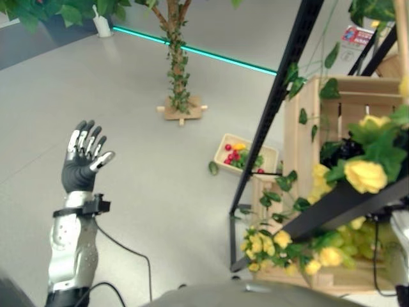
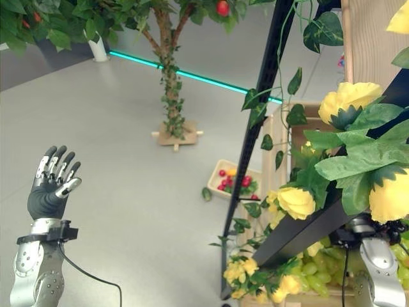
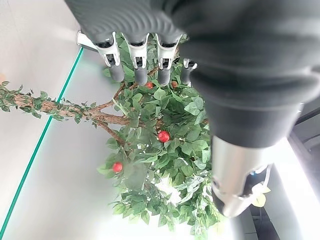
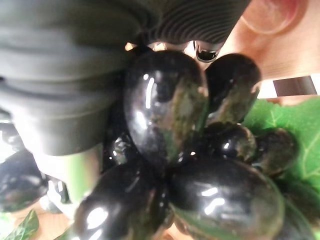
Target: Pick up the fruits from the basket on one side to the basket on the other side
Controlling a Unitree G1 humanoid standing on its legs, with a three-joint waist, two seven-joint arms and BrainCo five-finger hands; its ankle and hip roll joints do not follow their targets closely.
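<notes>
My left hand (image 1: 83, 160) is raised over the grey floor at the left, fingers straight and open, holding nothing. The left wrist view looks past its fingers (image 3: 135, 65) at an artificial tree with red fruits (image 3: 163, 136). In the right wrist view a bunch of glossy black grapes (image 4: 200, 165) lies tight against my right hand (image 4: 65, 100), between its thumb and a fingertip (image 4: 204, 51). My right forearm (image 2: 377, 272) rises at the lower right behind yellow flowers. A small basket (image 1: 268, 151) with red and yellow fruits (image 1: 234, 153) stands on the floor.
A slanted black frame (image 1: 281, 89) with ivy and yellow roses (image 1: 364, 174) crosses in front of a wooden crate (image 1: 358, 89). Green grapes (image 2: 313, 268) lie low behind the flowers. A leafy tree trunk (image 1: 177, 64) stands on a wooden foot.
</notes>
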